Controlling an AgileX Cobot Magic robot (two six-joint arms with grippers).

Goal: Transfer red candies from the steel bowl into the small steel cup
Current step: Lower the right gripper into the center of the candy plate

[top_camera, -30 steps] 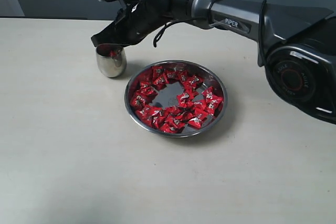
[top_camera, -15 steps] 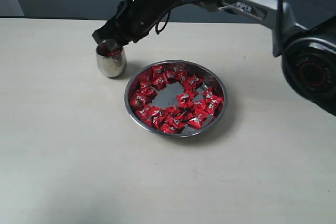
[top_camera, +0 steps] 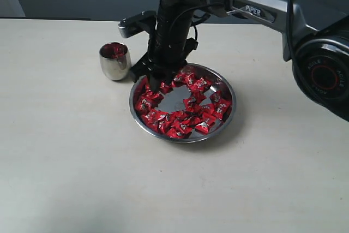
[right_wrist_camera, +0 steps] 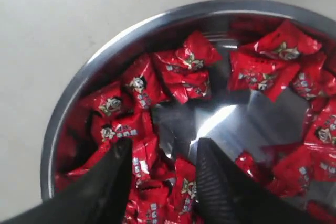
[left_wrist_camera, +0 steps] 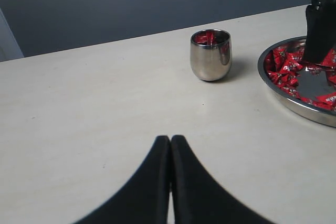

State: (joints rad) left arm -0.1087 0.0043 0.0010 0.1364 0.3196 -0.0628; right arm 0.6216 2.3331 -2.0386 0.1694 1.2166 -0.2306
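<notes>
The steel bowl (top_camera: 229,88) sits mid-table, with many red candies (top_camera: 191,102) ringing its bare shiny centre. To its left stands the small steel cup (top_camera: 115,61), with red candies (top_camera: 115,53) showing inside. My right gripper (top_camera: 157,82) points down into the bowl's far-left side, open. In the right wrist view that gripper (right_wrist_camera: 164,148) has its fingers (right_wrist_camera: 113,174) spread just above red candies (right_wrist_camera: 181,72), holding nothing; the bowl rim (right_wrist_camera: 79,85) curves around. My left gripper (left_wrist_camera: 170,139) is shut and empty, low over the table, apart from the cup (left_wrist_camera: 210,56) and bowl (left_wrist_camera: 304,109).
The pale tabletop (top_camera: 71,156) stretches around the bowl and cup. A dark wall runs behind the table's far edge. My right arm (top_camera: 262,9) reaches in from the right, above the bowl.
My right gripper has swung from above the cup rightward and down into the bowl's left side. The cup and bowl have stayed put.
</notes>
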